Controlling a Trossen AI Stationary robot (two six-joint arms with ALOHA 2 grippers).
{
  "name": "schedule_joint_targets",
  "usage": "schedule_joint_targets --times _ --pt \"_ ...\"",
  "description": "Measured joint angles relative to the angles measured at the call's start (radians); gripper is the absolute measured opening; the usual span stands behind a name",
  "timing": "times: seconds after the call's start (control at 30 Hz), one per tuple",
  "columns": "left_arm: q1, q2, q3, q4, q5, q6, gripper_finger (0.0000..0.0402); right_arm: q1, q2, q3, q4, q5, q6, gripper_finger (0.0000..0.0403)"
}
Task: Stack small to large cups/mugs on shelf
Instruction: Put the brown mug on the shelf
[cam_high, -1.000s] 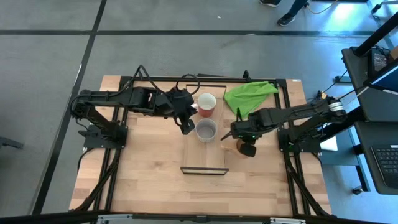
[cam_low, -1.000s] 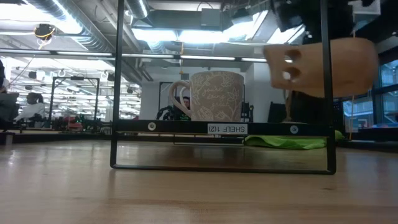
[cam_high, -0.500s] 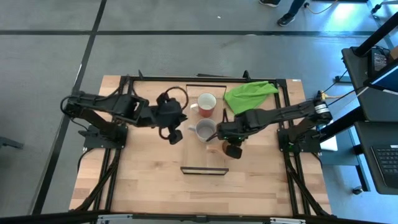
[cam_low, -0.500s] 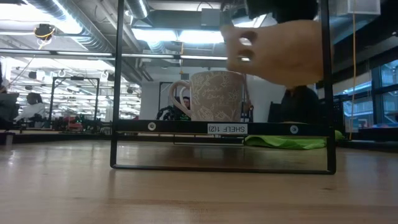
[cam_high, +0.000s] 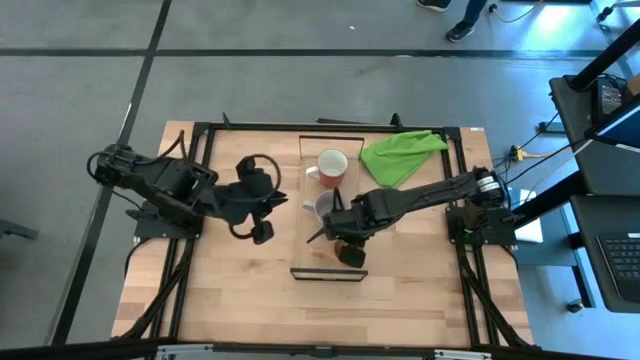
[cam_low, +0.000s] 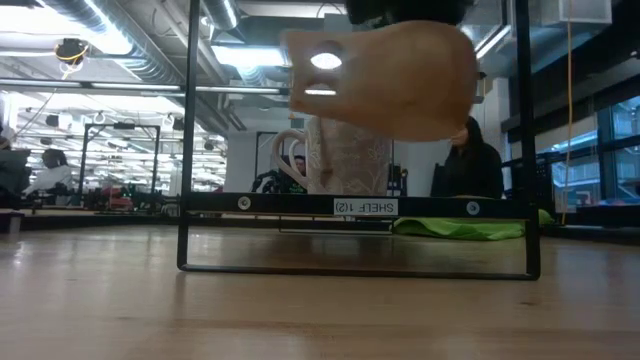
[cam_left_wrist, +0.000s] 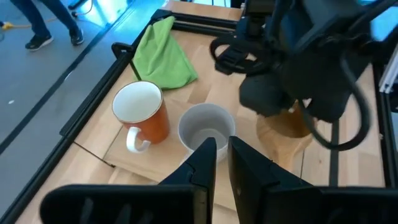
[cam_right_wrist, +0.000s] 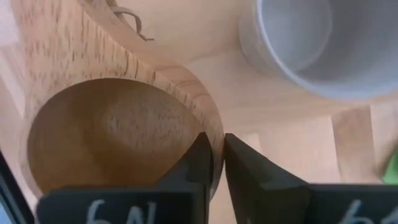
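The red mug stands at the far end of the shelf. The grey mug stands on the shelf board just nearer than it, and also shows in the low view. My right gripper is shut on the small tan wooden cup above the shelf's near half, nearer than the grey mug. My left gripper is shut and empty, to the left of the shelf and clear of the mugs. My right gripper pinches the wooden cup's rim wall, one finger inside the cup and one outside. The fingers come from above, pointing down. The cup hangs lifted clear above the shelf board, mouth up, with its pierced handle toward the table's left.
A bright green cloth lies at the back right of the table, beyond the shelf. Black frame rails run along the table's edges. A person sits in the room beyond the table.
My right gripper has carried the wooden cup toward the table's left and near edges, from the right of the shelf to above its near half. My left gripper has drawn back from the grey mug toward the table's left edge.
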Motion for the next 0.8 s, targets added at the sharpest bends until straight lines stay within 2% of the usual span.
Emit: schedule_joint_targets --times 0.3,0.8 --pt "-0.031 -0.014 0.000 -0.041 -0.028 0.000 0.0035 0.000 0.089 0.077 0.031 0.000 0.017 0.0040" --pt "-0.030 -0.014 0.000 -0.045 -0.028 0.008 0.0035 0.000 0.124 0.076 0.052 -0.001 0.032 0.0041"
